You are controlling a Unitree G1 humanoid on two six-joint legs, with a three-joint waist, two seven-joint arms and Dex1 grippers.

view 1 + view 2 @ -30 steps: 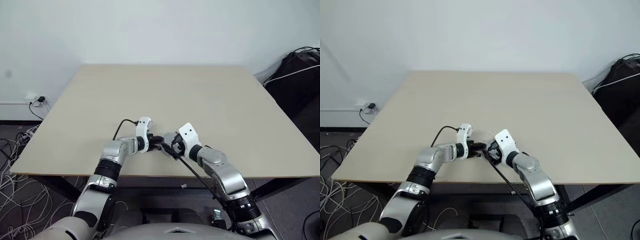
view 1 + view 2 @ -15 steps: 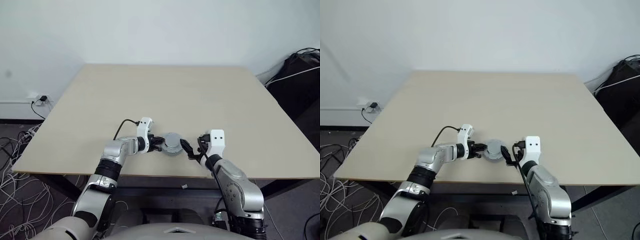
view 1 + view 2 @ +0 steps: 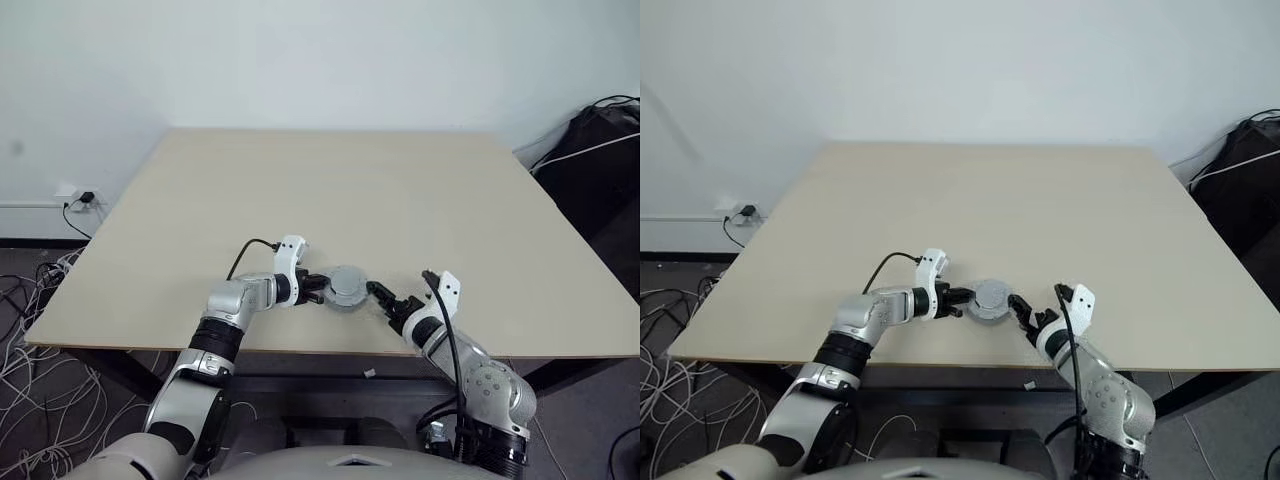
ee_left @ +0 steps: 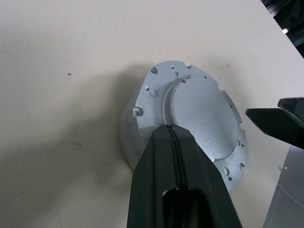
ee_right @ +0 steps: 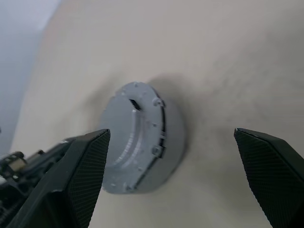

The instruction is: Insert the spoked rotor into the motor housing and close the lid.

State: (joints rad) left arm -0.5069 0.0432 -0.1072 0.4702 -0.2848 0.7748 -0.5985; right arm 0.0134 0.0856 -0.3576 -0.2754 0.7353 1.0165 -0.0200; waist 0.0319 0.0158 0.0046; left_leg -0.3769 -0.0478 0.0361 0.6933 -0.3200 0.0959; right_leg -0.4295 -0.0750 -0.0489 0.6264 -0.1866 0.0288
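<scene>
Closed left fingers [image 4: 172,142] over the lid's [image 4: 204,114] smooth grey face

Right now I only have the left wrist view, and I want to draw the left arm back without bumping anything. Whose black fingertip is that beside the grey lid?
Observer: That is the right gripper. Its jaws are wide open, and it lies to the right of the lid, apart from it.
Operator: How close is the lid to the table's edge?
Observer: It sits near the front edge of the table, with the shut left gripper at its left rim.
Operator: Does the lid look seated on the far side?
Observer: In the right wrist view a dark, uneven gap shows between it and the housing.
</scene>
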